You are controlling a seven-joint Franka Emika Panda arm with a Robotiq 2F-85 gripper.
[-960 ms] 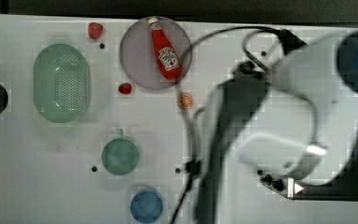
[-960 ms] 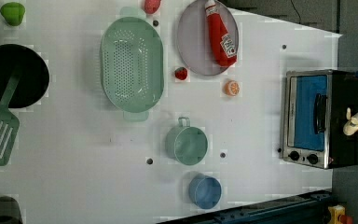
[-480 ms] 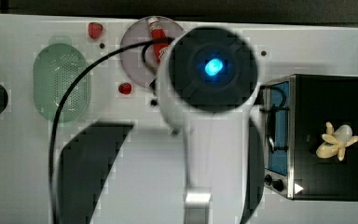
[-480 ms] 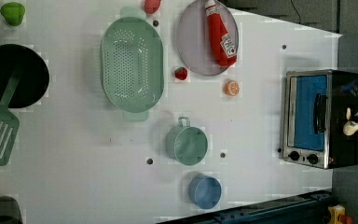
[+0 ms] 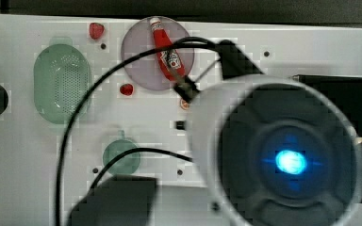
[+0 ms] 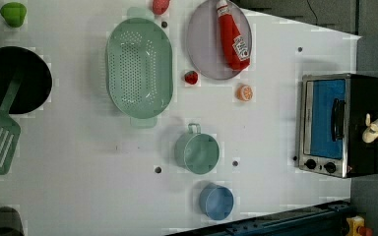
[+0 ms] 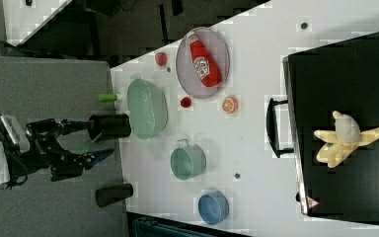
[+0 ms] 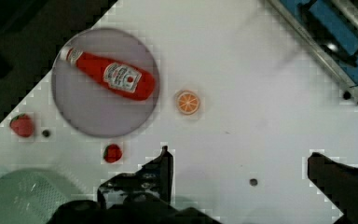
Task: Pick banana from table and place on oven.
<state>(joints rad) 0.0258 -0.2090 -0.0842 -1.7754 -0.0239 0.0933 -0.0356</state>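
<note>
**A:** What does the top view show?

**B:** A white table (image 5: 19,155) seen from above. The arm's large white housing with a glowing blue light fills the top view's right and covers most of the black oven (image 5: 346,89). A ketchup bottle (image 5: 168,54) lies on a grey plate (image 5: 141,70), with a green colander (image 5: 62,83) at the top view's left.

**A:** And the left view?

**B:** The toaster oven (image 6: 342,125) stands at the left view's right edge, blue glass door facing the table. The banana (image 6: 375,130), pale and peeled open, rests on the oven's black top. On the table are an orange slice (image 6: 244,92), a strawberry (image 6: 191,77), a green mug (image 6: 197,152) and a blue cup (image 6: 216,201).

**A:** The right view?

**B:** The banana (image 7: 348,138) lies on the oven's black top (image 7: 345,74), towards the right view's right, well apart from everything on the table. The handle of the oven door sticks out towards the mug (image 7: 187,161).

**A:** And the wrist view?

**B:** The gripper (image 8: 240,172) hangs above bare table, its two dark fingers (image 8: 161,170) spread wide with nothing between them. Beyond it lie the orange slice (image 8: 188,102), the ketchup bottle (image 8: 114,79) on its plate, and two strawberries (image 8: 113,152). A corner of the oven's blue door (image 8: 335,32) shows too.
</note>
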